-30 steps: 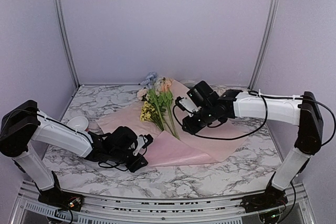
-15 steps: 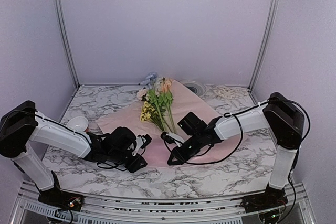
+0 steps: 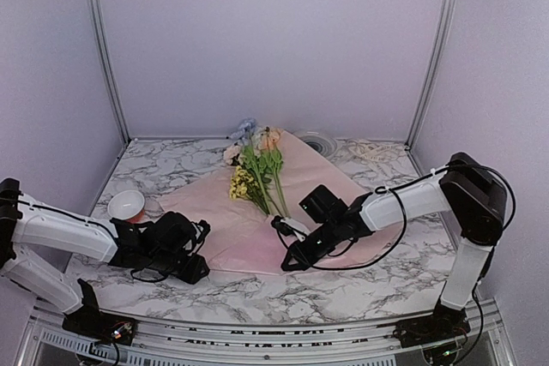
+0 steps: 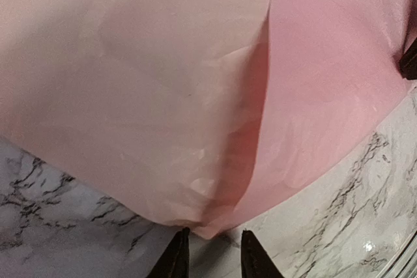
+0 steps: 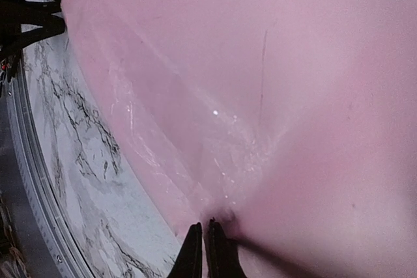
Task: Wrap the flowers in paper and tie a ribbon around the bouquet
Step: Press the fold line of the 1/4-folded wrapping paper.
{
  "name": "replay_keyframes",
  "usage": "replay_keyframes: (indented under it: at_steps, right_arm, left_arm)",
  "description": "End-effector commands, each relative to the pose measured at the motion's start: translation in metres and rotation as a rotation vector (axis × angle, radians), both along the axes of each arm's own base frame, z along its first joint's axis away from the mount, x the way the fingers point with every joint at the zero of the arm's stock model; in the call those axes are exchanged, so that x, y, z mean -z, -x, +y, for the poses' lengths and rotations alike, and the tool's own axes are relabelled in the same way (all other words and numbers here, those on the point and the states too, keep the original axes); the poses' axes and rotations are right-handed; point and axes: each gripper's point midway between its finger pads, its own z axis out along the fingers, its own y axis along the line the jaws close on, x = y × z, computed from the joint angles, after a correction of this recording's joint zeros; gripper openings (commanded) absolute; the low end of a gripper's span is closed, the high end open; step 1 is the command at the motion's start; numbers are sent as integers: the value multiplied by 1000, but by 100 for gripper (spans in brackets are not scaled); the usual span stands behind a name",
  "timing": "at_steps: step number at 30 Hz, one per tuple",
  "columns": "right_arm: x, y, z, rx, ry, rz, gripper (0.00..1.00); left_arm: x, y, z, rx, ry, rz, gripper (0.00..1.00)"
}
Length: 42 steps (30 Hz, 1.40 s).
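We see the paper (image 3: 249, 242) spread flat on the marble table (image 3: 360, 289). Its near edge runs parallel to the front rail, with a strip of bare marble between them. There is open tabletop to the left and right of the sheet.

The flowers (image 3: 262, 173) lie diagonally on the paper's far half, blooms towards the back wall and stems pointing at the middle of the sheet.

The left arm lies low and stretched along the near left. Its left gripper (image 4: 215, 232) is at the paper's near left corner with jaws parted, and the corner tip sits right at their mouth. We cannot tell whether they touch it.

The right arm reaches in from the right with its forearm over the sheet. The right gripper (image 5: 207, 224) is clenched on the paper's near edge, and the paper puckers around its fingertips.

A small bowl (image 3: 127, 205) stands just off the paper's left edge, beyond the left arm. A ringed plate (image 3: 316, 141) sits at the back, and what looks like the ribbon (image 3: 377, 152) lies to its right.
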Motion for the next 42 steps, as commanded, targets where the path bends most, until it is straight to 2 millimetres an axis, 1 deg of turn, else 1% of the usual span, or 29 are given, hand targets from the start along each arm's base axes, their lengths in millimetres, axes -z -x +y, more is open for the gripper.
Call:
replay_keyframes:
  at_steps: [1, 4, 6, 9, 12, 14, 16, 17, 19, 20, 22, 27, 29, 32, 34, 37, 39, 42]
  right_arm:
    - [18, 11, -25, 20, 111, 39, 6]
    - [19, 14, -23, 2, 113, 42, 7]
    - [19, 15, -20, -7, 114, 42, 7]
    - [16, 14, -15, -14, 107, 41, 7]
    - [11, 12, -11, -18, 100, 34, 7]
    - [8, 12, -8, -17, 88, 34, 7]
    - [8, 11, -7, -18, 88, 39, 7]
    - [9, 11, -7, -17, 95, 41, 7]
    - [10, 10, -9, -10, 106, 39, 7]
    - [10, 10, -9, -5, 108, 38, 7]
    - [9, 10, -10, -1, 112, 36, 7]
    - [4, 10, -13, 1, 121, 30, 8]
    - [-2, 9, -12, 0, 114, 23, 8]
    - [-3, 10, -18, 10, 141, 21, 8]
    - [-1, 12, -29, 30, 173, 26, 8]
    - [4, 14, -51, 82, 212, 53, 8]
    - [6, 7, -71, 148, 224, 75, 8]
    - [9, 2, -94, 217, 263, 82, 8]
  left_arm:
    - [10, 8, 49, -154, -110, 22, 29]
    - [-10, -1, 34, -93, -64, -42, 29]
    - [-29, -9, 15, -27, -30, -78, 29]
    - [-55, -18, -22, 89, 12, -130, 28]
    - [-71, -17, -66, 239, 49, -155, 28]
    - [-75, -22, -88, 296, 68, -178, 28]
    - [-73, -31, -109, 335, 72, -186, 28]
    - [-68, -34, -116, 349, 63, -185, 28]
    - [-53, -38, -122, 367, 30, -170, 28]
    - [-43, -37, -122, 375, 8, -153, 27]
    - [-24, -34, -115, 373, -33, -111, 27]
    - [13, -14, -82, 355, -97, 3, 27]
    - [24, -7, -71, 340, -121, 39, 27]
    - [29, 3, -61, 320, -120, 80, 27]
    - [31, 8, -53, 307, -125, 88, 27]
    - [35, 12, -44, 301, -141, 95, 27]
    - [37, 13, -42, 301, -146, 101, 27]
    - [40, 14, -41, 305, -150, 99, 27]
